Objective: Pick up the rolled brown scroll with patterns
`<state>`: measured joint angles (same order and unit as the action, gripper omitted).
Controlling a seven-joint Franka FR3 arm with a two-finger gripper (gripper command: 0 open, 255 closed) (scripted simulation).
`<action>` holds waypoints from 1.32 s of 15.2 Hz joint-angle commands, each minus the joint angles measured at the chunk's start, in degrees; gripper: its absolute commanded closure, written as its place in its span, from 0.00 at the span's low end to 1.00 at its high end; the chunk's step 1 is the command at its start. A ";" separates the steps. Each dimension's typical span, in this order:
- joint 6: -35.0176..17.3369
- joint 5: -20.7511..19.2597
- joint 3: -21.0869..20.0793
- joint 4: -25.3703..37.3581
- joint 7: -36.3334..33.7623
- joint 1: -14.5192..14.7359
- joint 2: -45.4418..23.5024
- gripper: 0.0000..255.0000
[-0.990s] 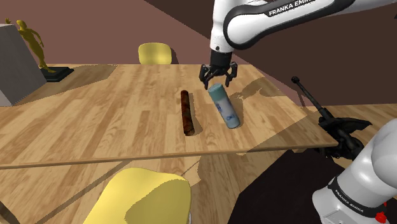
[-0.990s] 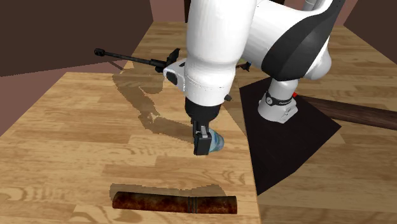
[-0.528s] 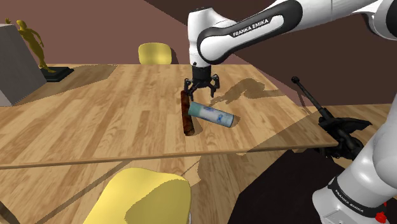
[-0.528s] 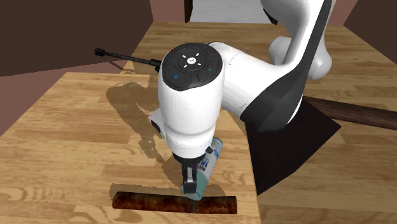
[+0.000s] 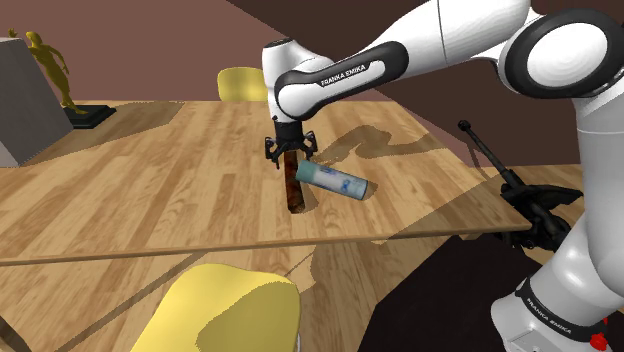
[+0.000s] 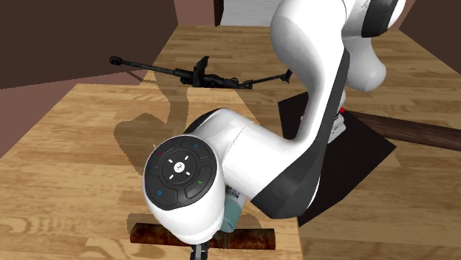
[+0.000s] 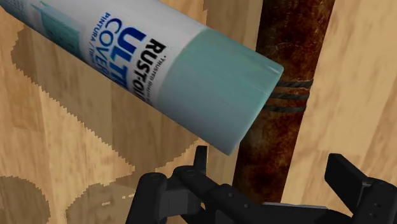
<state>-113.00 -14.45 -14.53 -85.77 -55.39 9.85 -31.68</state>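
Note:
The rolled brown scroll [image 5: 294,192] lies on the wooden table [image 5: 150,200], pointing away from the near edge. It is dark, mottled brown with a thin cord wound round it [image 7: 294,95]. My gripper [image 5: 287,152] hovers over its far half, open, with the fingers [image 7: 151,198] standing either side of the roll without touching it. A white and teal spray can [image 5: 332,180] lies on its side, its teal cap end [image 7: 216,89] resting over the scroll. In the second exterior view the arm hides the scroll's middle; its ends [image 6: 247,238] show.
A black long-barrelled object on a stand [image 5: 510,180] sits at the table's edge on the shoulder view's right. A gold figurine [image 5: 50,62] and a grey block [image 5: 20,105] stand at the far left. Yellow chairs stand at the far [image 5: 243,84] and near [image 5: 225,310] sides.
The gripper has moved to the shoulder view's left, from over the spray can to over the scroll. The can was turned so its cap end lies against the scroll.

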 commanded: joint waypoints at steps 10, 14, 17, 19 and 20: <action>-3.79 -0.83 0.45 -1.47 -0.96 0.27 -2.43 1.00; -3.93 -0.91 0.43 -1.37 -1.26 0.52 -2.72 1.00; -4.15 -0.99 0.40 -1.44 -1.58 0.75 -2.91 1.00; -3.00 -0.70 0.39 -0.83 -0.76 0.25 -2.25 1.00; -2.41 -0.59 0.33 -0.55 -0.65 0.24 -1.93 1.00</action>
<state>-115.90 -15.19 -14.12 -86.34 -56.24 10.19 -34.05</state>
